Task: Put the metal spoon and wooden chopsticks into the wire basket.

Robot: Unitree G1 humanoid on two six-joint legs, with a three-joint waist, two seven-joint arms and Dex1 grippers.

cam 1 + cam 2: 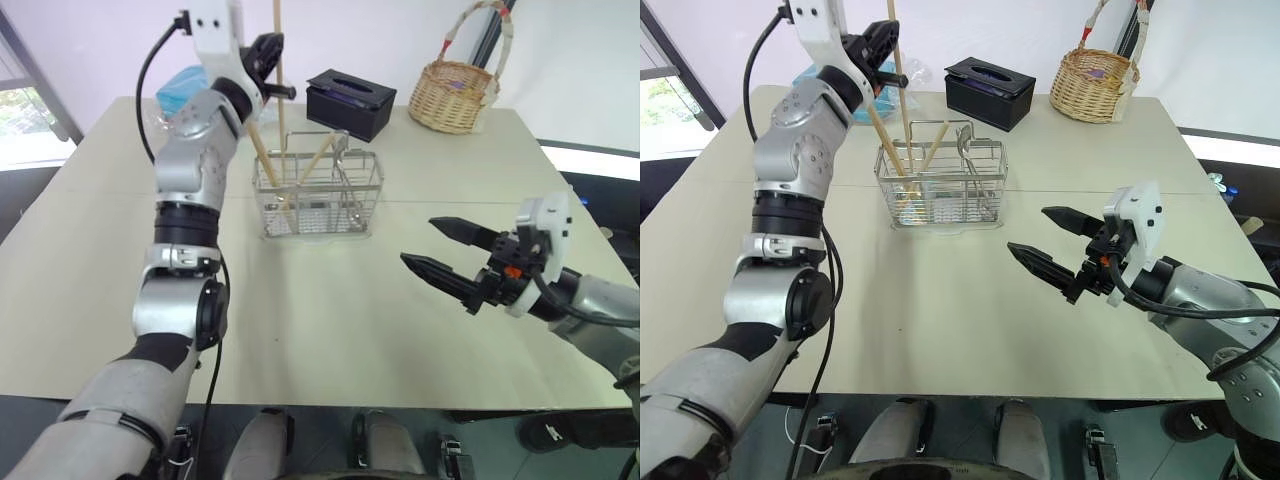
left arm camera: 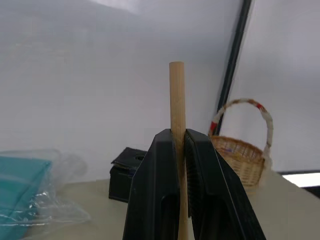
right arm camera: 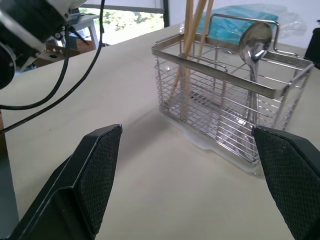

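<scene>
While my cream tabletop (image 1: 330, 330) fills most of the head views, it sits by a pale wall, a bright window off to my left. At the far edge sit a black tissue box (image 1: 350, 102), a woven wicker basket (image 1: 455, 95) and a bagged teal packet (image 2: 22, 180).

My left gripper (image 1: 268, 60) is clamped on one upright light-tan wooden chopstick (image 2: 176, 95), raised above the silver wire basket (image 1: 318, 195). My right gripper (image 1: 440, 250) hangs spread wide with nothing in it, nearer me.

Right wrist view adds what the head misses: the shiny metal spoon (image 3: 255, 47) standing bowl-up inside the basket, chopsticks (image 3: 192, 30) leaning in another compartment.
</scene>
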